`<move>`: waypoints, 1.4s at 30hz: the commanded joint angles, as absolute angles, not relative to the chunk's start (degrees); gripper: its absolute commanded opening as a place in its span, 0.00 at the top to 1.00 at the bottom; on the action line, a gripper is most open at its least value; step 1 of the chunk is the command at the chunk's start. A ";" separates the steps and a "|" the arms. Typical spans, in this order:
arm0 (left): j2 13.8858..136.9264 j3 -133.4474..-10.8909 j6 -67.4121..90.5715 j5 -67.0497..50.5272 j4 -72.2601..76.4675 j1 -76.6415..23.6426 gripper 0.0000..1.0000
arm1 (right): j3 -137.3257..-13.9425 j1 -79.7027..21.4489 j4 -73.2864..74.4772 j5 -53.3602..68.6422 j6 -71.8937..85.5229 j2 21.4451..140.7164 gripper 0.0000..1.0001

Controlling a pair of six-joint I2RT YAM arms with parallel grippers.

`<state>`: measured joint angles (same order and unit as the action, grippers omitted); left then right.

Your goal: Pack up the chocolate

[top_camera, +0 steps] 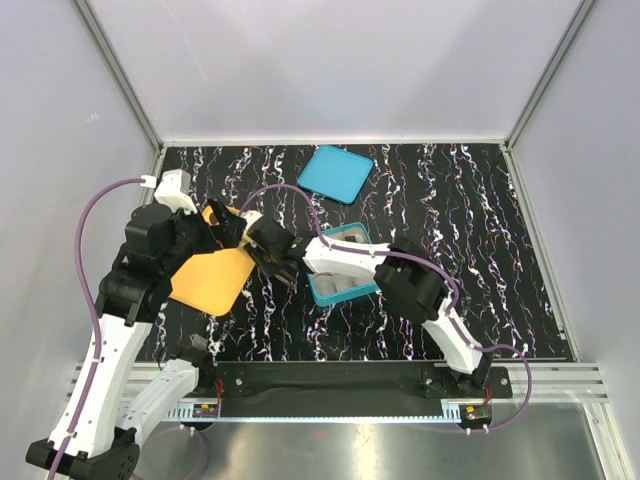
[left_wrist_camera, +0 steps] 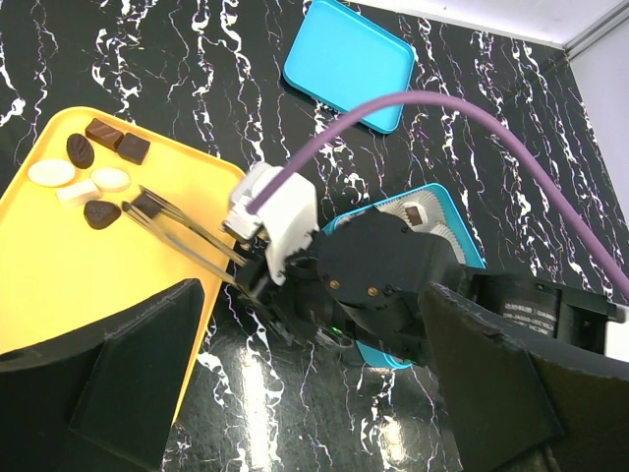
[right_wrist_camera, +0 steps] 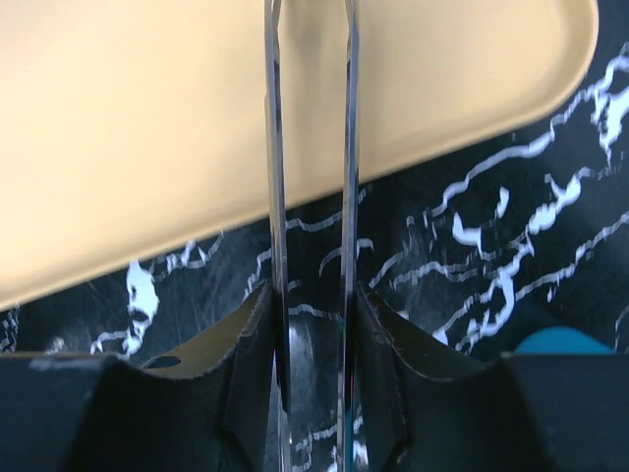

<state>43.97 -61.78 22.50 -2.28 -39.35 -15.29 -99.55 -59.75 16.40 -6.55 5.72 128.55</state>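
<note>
From above, the yellow tray (top_camera: 212, 282) lies on the left part of the marbled black table (top_camera: 450, 200), and the left arm covers its far end, so the chocolate there is hidden in this view. The left gripper (top_camera: 208, 236) hangs over the tray. The right gripper (top_camera: 268, 250) reaches in from the right to the tray's right edge. Just right of it sits the teal box (top_camera: 325, 291), and the teal lid (top_camera: 335, 172) lies flat farther back, well apart from the box. The left wrist camera shows the left gripper (left_wrist_camera: 310, 295) spread wide and holding nothing, its dark fingers (left_wrist_camera: 128, 374) framing the scene. The chocolate (left_wrist_camera: 103, 131) is clustered at the far left corner of the tray (left_wrist_camera: 59, 285), with dark and pale pieces close together. The tips of the tweezers (left_wrist_camera: 187, 234) sit either side of a dark piece (left_wrist_camera: 149, 204), though I cannot tell whether they pinch it. One brown piece (left_wrist_camera: 414, 212) already rests in a paper cup (left_wrist_camera: 393, 208) inside the box (left_wrist_camera: 462, 231). The lid (left_wrist_camera: 349, 64) shows at the far side. In the right wrist view the right gripper (right_wrist_camera: 313, 393) is clamped on the tweezers (right_wrist_camera: 275, 197). Their two prongs run narrowly apart over the tray (right_wrist_camera: 147, 118), and the tips are out of frame.
</note>
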 commanded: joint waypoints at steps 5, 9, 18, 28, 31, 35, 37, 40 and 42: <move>44.21 -62.49 23.20 -2.90 -37.00 -15.12 0.01 | -92.20 -59.33 13.62 -6.59 9.75 115.15 0.64; 44.38 -62.31 23.82 -2.72 -36.91 -15.12 0.01 | -88.95 -59.33 13.36 -6.42 10.46 109.79 0.65; 46.05 -62.14 25.04 -1.50 -37.70 -15.12 0.01 | -79.64 -58.71 19.06 -10.01 11.95 95.90 0.65; 43.78 -55.12 23.12 -7.64 -30.78 -15.12 0.01 | -61.72 -56.43 27.94 -14.77 20.99 76.67 0.65; 43.33 -51.51 23.64 -8.78 -27.96 -15.12 0.01 | -58.72 -56.43 30.40 -14.59 22.93 71.65 0.65; 43.86 -48.52 24.26 -10.11 -26.11 -15.12 0.01 | -55.99 -56.43 31.20 -14.07 24.17 67.33 0.64; 43.77 -46.77 24.17 -9.32 -25.32 -15.12 0.01 | -55.37 -56.43 31.03 -13.71 24.17 66.97 0.63; 43.42 -45.36 23.82 -8.62 -24.35 -15.12 0.01 | -55.63 -56.43 31.81 -13.01 24.61 68.20 0.62; 43.42 -45.70 23.21 -8.96 -24.78 -15.12 0.01 | -55.46 -56.43 31.56 -12.40 24.96 68.82 0.62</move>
<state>44.03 -45.39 24.21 -7.77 -29.50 -15.29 -55.55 -56.47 32.53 -12.71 23.42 68.12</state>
